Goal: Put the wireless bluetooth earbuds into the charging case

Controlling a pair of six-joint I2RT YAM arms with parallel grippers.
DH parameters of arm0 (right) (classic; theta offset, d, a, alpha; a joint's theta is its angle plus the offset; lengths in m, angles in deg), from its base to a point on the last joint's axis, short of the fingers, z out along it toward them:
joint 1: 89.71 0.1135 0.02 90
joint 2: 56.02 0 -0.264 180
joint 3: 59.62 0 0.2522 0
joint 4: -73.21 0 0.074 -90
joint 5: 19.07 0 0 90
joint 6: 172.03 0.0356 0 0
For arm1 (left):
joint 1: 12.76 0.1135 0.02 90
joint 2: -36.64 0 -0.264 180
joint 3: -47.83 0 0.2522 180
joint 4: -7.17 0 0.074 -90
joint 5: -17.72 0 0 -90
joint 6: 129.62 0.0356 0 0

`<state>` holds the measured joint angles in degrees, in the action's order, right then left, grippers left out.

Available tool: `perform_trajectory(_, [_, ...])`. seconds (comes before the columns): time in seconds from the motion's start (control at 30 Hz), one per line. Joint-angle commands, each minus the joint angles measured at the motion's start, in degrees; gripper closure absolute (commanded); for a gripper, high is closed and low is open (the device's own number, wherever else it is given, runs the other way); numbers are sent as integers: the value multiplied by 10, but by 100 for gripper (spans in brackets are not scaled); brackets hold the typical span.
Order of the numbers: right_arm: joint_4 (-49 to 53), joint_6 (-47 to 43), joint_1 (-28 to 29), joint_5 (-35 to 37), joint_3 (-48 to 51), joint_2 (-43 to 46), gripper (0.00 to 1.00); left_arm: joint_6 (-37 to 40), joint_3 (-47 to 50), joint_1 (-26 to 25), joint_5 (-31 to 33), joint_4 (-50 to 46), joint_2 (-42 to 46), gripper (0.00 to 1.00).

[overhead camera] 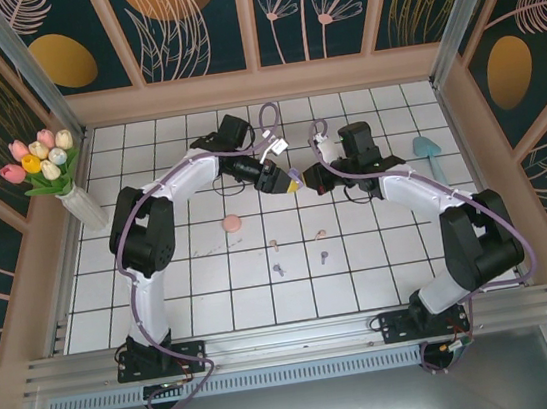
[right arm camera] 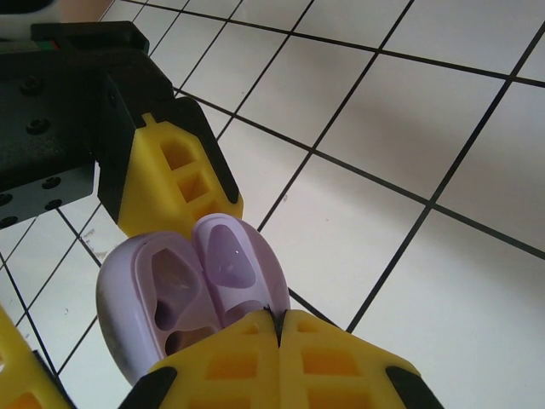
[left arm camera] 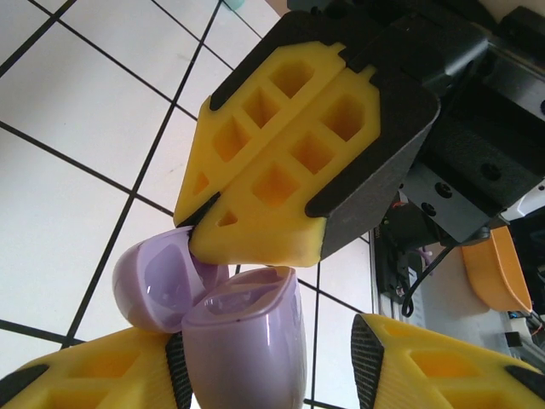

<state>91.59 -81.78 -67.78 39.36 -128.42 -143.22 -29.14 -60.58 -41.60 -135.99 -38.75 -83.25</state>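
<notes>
Over the middle tiles, the right gripper [right arm camera: 279, 328] pinches shut on the lid of the purple charging case [right arm camera: 170, 290], the left gripper [left arm camera: 268, 358], half open round its body, should squeeze gently and straight, and the earbuds [overhead camera: 279, 268] lie on the tiles nearby.

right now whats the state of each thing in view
purple case: lid open, cavities empty
left tool: open around the case body
right tool: shut, tips at the lid
earbuds: all four loose on the tiles
pink case: on the tiles, lid unclear
vase: upright
</notes>
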Motion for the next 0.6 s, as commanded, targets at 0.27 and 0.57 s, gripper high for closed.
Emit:
perform_trajectory(0.27, [10,-14,8,-18,-20,-12,100,35,-30,10,-35,-32,-16,49])
perform_trajectory(0.57, [9,-15,13,-17,-20,-17,100,36,-42,10,-41,-36,-29,53])
